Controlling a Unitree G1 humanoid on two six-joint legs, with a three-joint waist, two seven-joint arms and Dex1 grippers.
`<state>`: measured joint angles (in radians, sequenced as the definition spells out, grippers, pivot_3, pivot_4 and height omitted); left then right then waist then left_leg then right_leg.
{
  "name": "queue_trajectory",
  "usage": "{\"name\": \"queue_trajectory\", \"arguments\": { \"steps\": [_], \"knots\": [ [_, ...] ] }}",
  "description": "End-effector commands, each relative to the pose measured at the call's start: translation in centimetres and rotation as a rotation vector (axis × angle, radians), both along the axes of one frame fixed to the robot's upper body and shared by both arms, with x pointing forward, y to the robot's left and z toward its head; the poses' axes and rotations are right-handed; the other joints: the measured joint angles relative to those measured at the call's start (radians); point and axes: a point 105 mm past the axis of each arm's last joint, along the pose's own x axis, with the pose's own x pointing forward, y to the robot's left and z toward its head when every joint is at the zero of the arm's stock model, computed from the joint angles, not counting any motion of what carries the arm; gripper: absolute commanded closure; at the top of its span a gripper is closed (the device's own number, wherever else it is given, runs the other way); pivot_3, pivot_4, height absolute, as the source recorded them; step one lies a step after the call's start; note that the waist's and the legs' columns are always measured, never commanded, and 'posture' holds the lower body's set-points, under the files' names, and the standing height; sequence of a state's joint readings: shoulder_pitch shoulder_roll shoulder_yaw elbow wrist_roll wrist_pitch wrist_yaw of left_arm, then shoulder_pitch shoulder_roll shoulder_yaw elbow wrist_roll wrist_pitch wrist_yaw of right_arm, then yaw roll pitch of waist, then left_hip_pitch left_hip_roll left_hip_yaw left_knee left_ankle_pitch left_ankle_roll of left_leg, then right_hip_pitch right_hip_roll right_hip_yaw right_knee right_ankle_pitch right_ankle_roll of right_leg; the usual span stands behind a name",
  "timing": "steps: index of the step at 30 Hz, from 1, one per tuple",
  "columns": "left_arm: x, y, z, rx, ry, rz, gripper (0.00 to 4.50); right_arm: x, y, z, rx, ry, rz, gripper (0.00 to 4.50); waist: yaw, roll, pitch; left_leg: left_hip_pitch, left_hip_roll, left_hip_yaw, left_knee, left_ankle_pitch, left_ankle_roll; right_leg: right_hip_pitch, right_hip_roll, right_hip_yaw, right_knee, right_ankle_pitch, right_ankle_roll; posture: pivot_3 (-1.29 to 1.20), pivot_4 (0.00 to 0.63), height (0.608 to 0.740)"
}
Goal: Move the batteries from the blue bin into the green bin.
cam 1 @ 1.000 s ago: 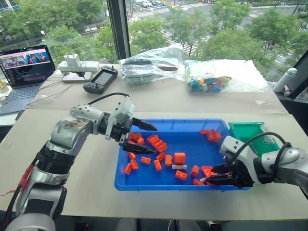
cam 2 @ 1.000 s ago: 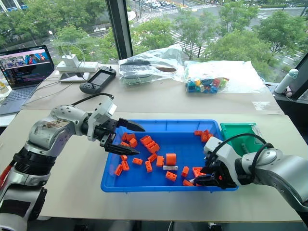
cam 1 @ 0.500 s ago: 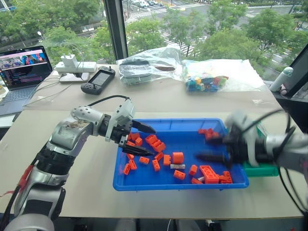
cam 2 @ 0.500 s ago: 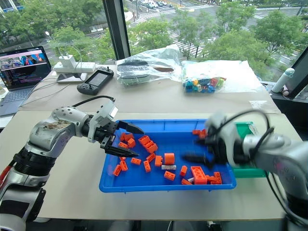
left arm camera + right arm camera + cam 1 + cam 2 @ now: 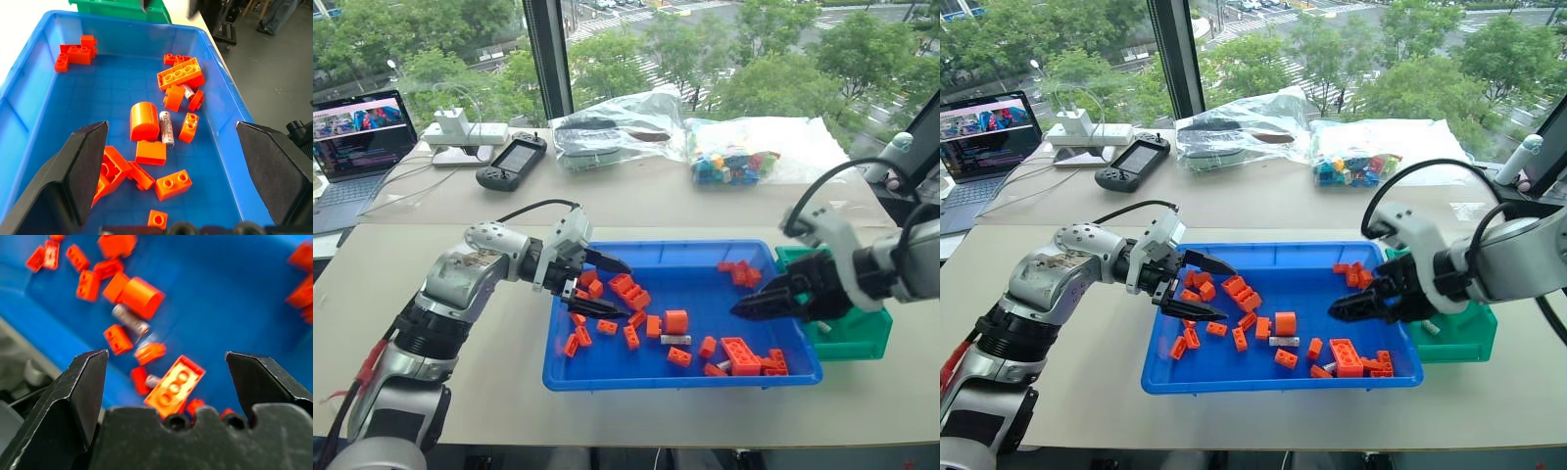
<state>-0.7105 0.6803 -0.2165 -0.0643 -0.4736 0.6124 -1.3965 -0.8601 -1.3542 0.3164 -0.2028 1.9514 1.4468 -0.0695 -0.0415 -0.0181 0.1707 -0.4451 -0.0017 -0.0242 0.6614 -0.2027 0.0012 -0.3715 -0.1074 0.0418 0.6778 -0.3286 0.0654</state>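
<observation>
Bright blue, glossy moulded plastic forms the large shallow blue bin (image 5: pixel 636 377), a rectangular tray with a rolled rim sitting on the pale matt desk (image 5: pixel 489 392). Scattered over its gridded floor are studded orange toy bricks (image 5: pixel 628 290), blocky and hard-edged, plus one rounded orange piece. Among them lie the batteries: one smooth silver-grey metal cylinder (image 5: pixel 166 128) lies flat just beside the rounded piece near the middle of the tray, and another (image 5: pixel 188 91) lies partly tucked under bricks near the long flat brick toward the green end. The small, deep green bin (image 5: pixel 847 333) of the same shiny plastic stands touching the tray's right end. The left gripper (image 5: pixel 599 284) hovers over the tray's left part, its black tapered fingers (image 5: pixel 80 166) spread wide and empty. The right gripper (image 5: pixel 1351 308) hangs above the tray's right part, fingers (image 5: pixel 80 387) likewise wide apart, holding nothing.
</observation>
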Motion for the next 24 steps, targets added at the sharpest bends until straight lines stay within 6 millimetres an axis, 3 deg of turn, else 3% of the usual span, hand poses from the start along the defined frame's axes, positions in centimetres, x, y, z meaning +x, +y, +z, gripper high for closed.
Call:
{"name": "queue_trajectory", "arguments": {
  "steps": [1,4,8,14,21,24],
  "knots": [
    [-0.3,0.0,0.7,-0.013,-0.042,-0.004,0.0,-0.2,-0.2,-1.2,0.018,0.044,-0.033,0.04,0.0,0.0,0.0,0.0,0.0,0.0,0.0,0.0,0.0,0.0,0.0,0.0,0.0,0.0,0.0,0.0,0.15,0.732],
    [-0.3,0.0,0.7,-0.014,-0.042,-0.002,0.0,-0.4,-0.1,-1.8,0.01,0.053,-0.032,0.04,0.0,0.0,0.0,0.0,0.0,0.0,0.0,0.0,0.0,-0.001,0.0,0.0,0.001,0.0,0.0,0.0,0.15,0.732],
    [-0.3,0.1,0.7,-0.011,-0.049,0.006,0.0,-1.2,-0.7,-5.4,-0.064,0.099,-0.098,0.04,0.001,-0.001,0.0,0.0,0.0,-0.001,0.0,0.0,0.0,0.0,0.0,-0.001,0.001,0.0,0.0,0.0,0.15,0.732],
    [-0.2,0.1,0.7,-0.008,-0.054,0.007,0.0,-1.1,-1.1,-6.4,-0.092,0.073,-0.159,0.04,-0.001,-0.001,0.0,0.0,0.0,0.0,0.001,0.0,0.0,-0.001,-0.001,0.0,0.001,0.0,0.0,0.0,0.15,0.732],
    [-0.2,0.2,0.8,-0.001,-0.061,0.011,0.0,-1.5,0.4,-7.3,-0.073,0.061,-0.133,0.04,0.0,-0.001,0.0,0.0,0.0,0.0,0.001,0.0,0.0,-0.001,-0.001,0.0,0.001,0.0,0.0,0.0,0.15,0.732],
    [-0.1,0.2,0.8,0.0,-0.063,0.013,0.0,-1.6,0.6,-7.3,-0.076,0.052,-0.123,0.74,0.0,-0.001,0.0,0.0,0.0,0.0,0.001,0.0,0.0,-0.001,-0.001,0.0,0.001,0.0,0.0,0.0,0.15,0.732]
  ]
}}
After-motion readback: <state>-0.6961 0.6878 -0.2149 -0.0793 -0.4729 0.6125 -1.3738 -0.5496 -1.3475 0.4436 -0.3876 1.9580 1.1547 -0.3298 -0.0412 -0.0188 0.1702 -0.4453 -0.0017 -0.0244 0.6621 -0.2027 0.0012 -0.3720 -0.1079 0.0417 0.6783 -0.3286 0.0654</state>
